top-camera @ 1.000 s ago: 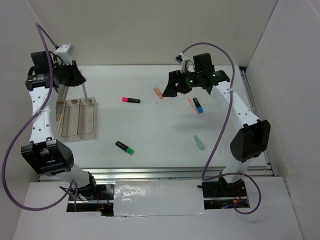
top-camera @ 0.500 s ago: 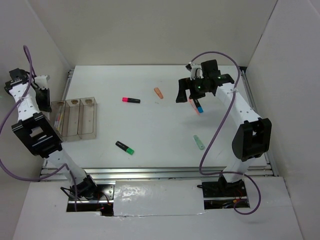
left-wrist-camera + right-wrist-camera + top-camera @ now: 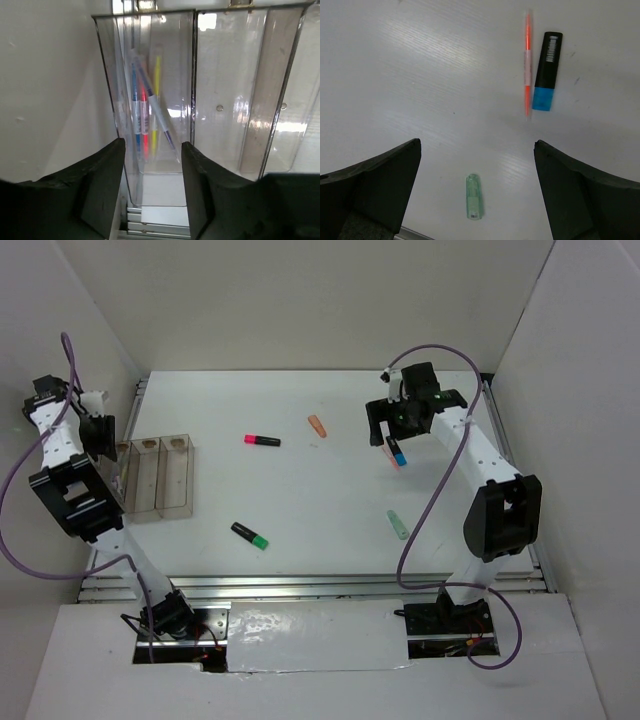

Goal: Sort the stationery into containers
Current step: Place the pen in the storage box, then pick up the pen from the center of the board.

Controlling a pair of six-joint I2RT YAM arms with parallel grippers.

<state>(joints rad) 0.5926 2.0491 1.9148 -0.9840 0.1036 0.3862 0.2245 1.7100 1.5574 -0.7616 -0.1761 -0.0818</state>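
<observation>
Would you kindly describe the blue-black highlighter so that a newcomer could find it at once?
On the white table, look to the far right, beneath the right gripper. Two items lie side by side there: a thin red pen and the highlighter. It is the stubby one, black with a blue end.

1. You're looking down past the left gripper (image 3: pixel 152 146); both dark fingers (image 3: pixel 105 185) are spread, with nothing between them.
2. Beyond them you see the containers (image 3: pixel 194 75), clear bins side by side.
3. The leftmost bin holds thin pens (image 3: pixel 145 115): blue, red, yellow, and a silver-blue pen (image 3: pixel 159 117) leaning across them.
4. A white wall (image 3: pixel 50 75) is on your left.
</observation>
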